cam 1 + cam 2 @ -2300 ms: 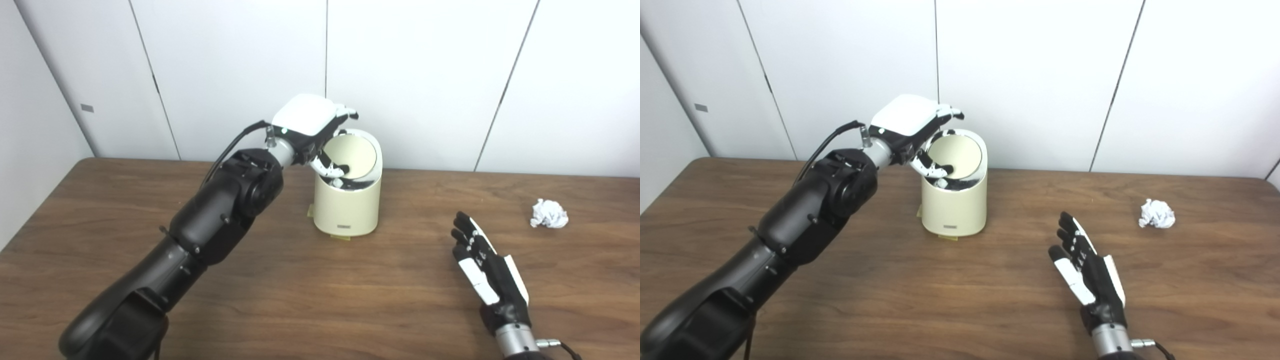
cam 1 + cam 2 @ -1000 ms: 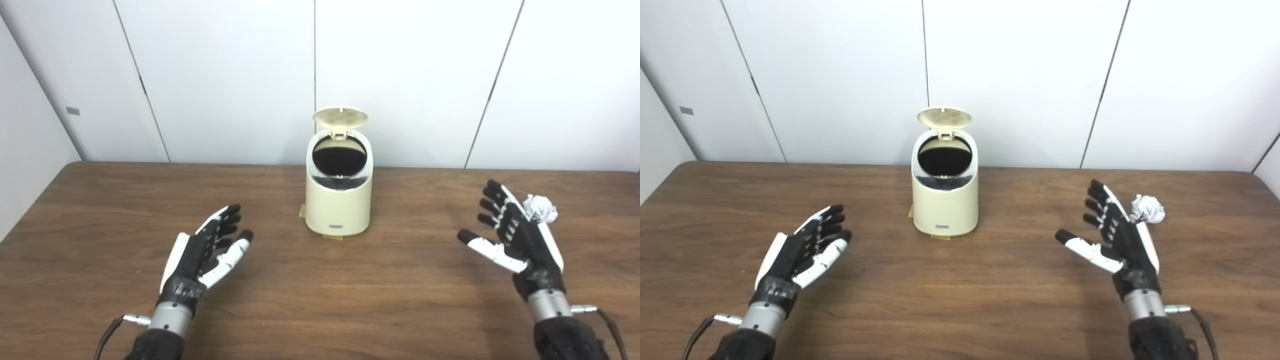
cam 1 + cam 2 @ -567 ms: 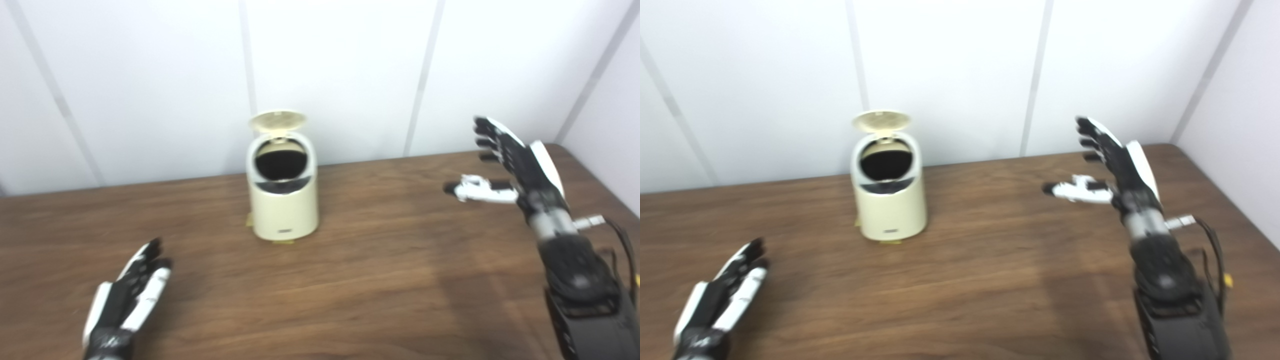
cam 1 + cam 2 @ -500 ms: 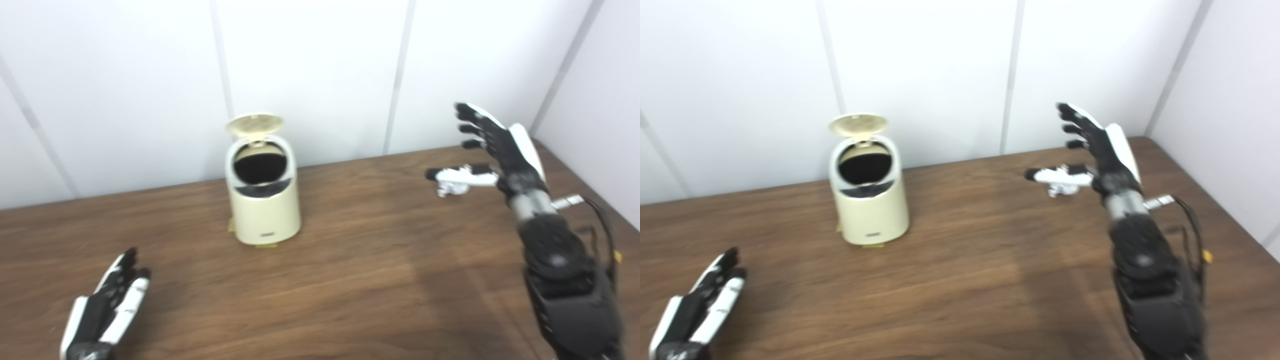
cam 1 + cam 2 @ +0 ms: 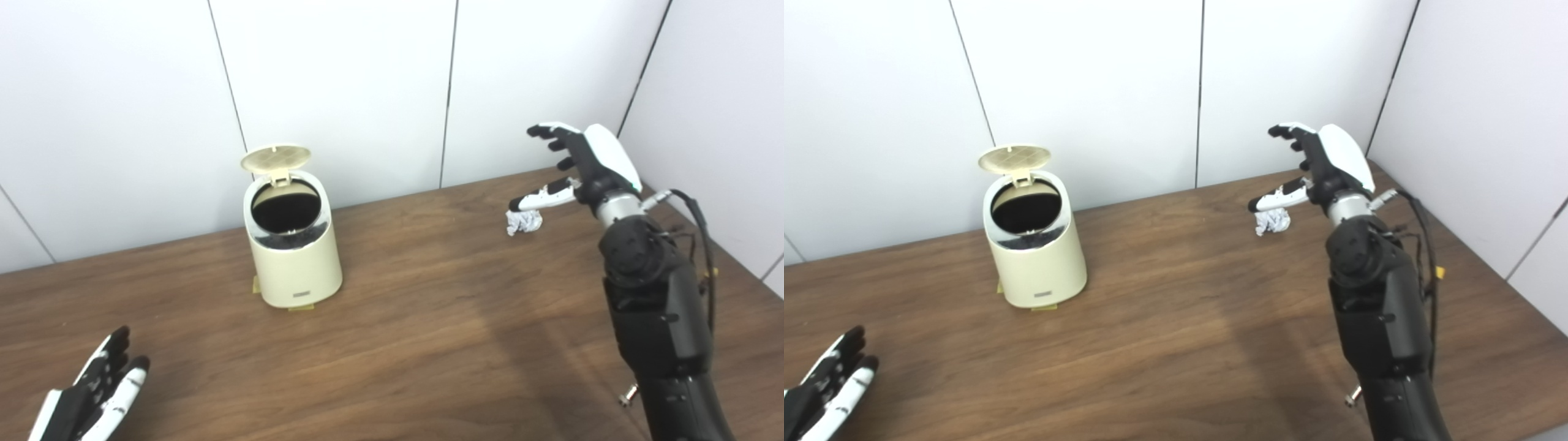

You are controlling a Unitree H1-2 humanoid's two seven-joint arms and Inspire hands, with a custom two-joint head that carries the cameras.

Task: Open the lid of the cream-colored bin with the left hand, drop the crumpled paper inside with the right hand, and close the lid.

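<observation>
The cream-colored bin (image 5: 295, 257) stands on the wooden table at the back left, its round lid (image 5: 275, 157) tipped up and open, the dark inside showing. The crumpled white paper (image 5: 524, 222) lies on the table at the back right. My right hand (image 5: 582, 165) hovers open just above and right of the paper, fingers spread, thumb over it, not holding it. My left hand (image 5: 92, 392) lies open and empty at the bottom left corner. The same scene shows in the right eye view, with the bin (image 5: 1035, 257) and the paper (image 5: 1272, 221).
The table (image 5: 429, 343) runs to white wall panels at the back and to a side wall at the right. The table's right edge (image 5: 1507, 294) is close behind my right arm.
The camera has turned right, shifting the whole picture left. My right hand has reached out over the paper. My left hand has drawn back to the bottom left. The lid has swung open.
</observation>
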